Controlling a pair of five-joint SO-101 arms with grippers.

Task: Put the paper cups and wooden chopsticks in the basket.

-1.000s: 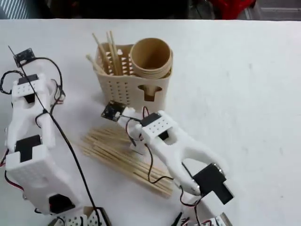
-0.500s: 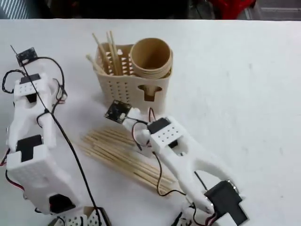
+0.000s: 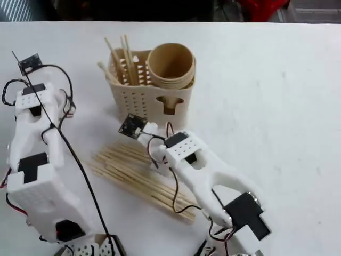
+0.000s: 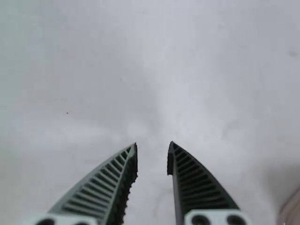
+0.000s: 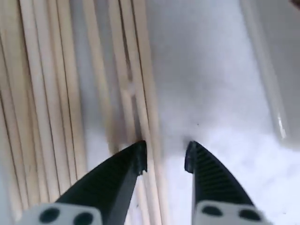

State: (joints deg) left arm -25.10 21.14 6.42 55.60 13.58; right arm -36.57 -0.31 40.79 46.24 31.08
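So, the paper cups are already stacked in the right half of the basket, and a few upright chopsticks stand in its left half. The rest of the wooden chopsticks lie in a loose pile on the table, just on the near side of the basket.

The right gripper hangs over the pile's edge closest to the basket. Its jaws are a little apart, with the outermost stick between them. The left gripper is off at the left over bare table, jaws slightly apart too.

My worry is that the outermost stick sits close to the left finger. Closing here could nudge the sticks so they roll and scatter.
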